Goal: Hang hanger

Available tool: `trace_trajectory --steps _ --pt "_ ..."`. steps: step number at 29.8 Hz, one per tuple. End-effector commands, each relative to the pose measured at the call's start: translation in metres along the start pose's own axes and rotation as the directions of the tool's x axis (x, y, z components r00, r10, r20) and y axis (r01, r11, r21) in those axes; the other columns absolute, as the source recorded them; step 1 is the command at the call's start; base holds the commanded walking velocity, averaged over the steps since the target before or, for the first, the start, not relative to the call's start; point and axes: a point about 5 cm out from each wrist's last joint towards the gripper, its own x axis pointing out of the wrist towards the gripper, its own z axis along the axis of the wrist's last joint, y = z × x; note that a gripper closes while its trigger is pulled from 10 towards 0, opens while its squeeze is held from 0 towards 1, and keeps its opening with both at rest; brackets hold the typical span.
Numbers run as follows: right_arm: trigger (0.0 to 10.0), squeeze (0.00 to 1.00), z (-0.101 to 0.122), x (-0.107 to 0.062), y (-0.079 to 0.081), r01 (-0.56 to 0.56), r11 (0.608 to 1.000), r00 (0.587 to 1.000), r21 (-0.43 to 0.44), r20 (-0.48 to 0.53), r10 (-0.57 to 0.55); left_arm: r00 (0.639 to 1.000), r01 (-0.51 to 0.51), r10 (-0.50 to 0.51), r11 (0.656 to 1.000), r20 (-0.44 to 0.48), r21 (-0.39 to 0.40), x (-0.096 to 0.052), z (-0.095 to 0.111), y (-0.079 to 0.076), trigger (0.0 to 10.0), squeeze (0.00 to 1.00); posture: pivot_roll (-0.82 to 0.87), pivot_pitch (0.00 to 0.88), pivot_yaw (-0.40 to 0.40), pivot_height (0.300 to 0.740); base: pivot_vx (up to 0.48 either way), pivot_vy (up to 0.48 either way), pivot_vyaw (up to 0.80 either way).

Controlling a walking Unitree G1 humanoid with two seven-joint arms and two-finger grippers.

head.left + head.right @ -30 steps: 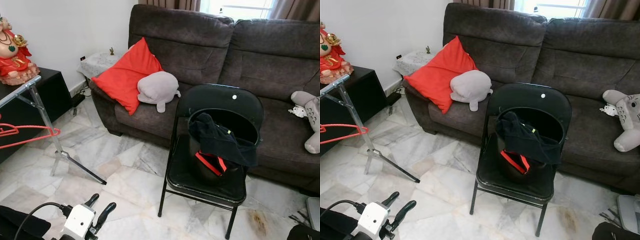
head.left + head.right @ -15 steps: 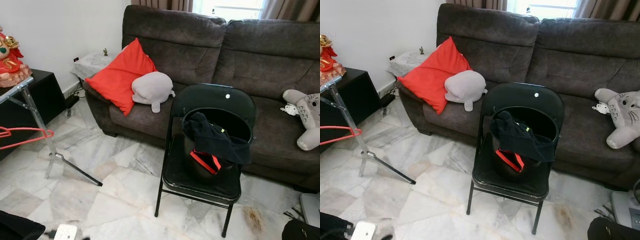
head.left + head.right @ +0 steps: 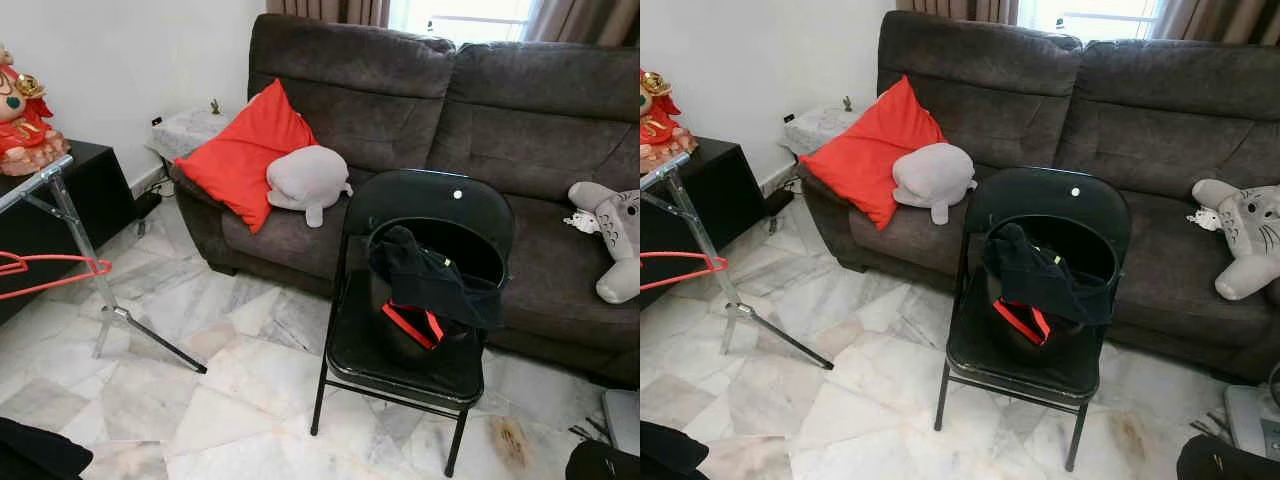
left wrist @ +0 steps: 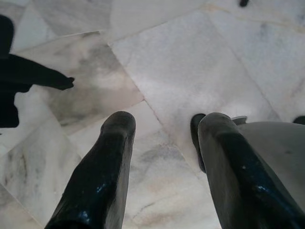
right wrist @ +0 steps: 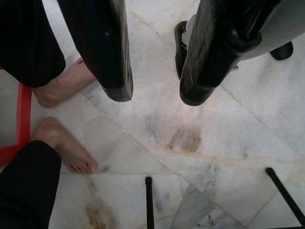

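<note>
Oddly, the red hanger (image 3: 55, 275) sits on the metal rack (image 3: 75, 235) at far left, well away from my left gripper (image 4: 164, 129) and right gripper (image 5: 150, 90), both spread empty (floorward). Bare feet (image 5: 62, 119) nearby risk collision.

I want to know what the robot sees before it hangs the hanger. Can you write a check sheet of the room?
Surface: marble tile floor, stained near the chair.
Job's things: red hanger hanging on the metal rack at the left.
Clutter: black folding chair holding a basket of dark clothes; red cushion and grey plush on the brown sofa; another plush at its right end.
Grippers: left gripper and right gripper both open, empty, pointing at the floor.
Cables: black cord on the floor by the sofa's left end.
Surroundings: a person's bare feet near the right gripper; red figurine on a black cabinet.
</note>
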Motion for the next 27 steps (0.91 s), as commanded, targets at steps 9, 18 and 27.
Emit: trace_trajectory --steps 9,18,27 --pt "10.0 0.0 -0.0003 -0.0003 -0.0015 0.008 1.0 1.0 0.009 0.002 -0.008 0.999 -0.004 0.004 1.0 -0.041 -0.001 0.0015 -0.0026 -0.001 10.0 0.0 0.0 0.0 0.002 0.74 0.0 0.0 0.0" --pt "10.0 0.0 -0.0005 -0.0001 -0.0007 0.004 1.0 1.0 0.002 -0.003 -0.004 0.999 -0.005 0.004 1.0 -0.046 -0.014 0.0021 -0.0028 -0.002 10.0 0.0 0.0 0.0 0.006 0.74 0.0 0.0 0.0" --pt "10.0 0.0 -0.0005 0.0 0.0003 0.002 1.0 1.0 0.007 -0.004 -0.002 0.997 -0.016 0.015 1.0 -0.077 -0.015 0.0002 -0.009 0.0002 10.0 0.0 0.0 0.0 0.009 0.74 0.0 0.0 0.0"
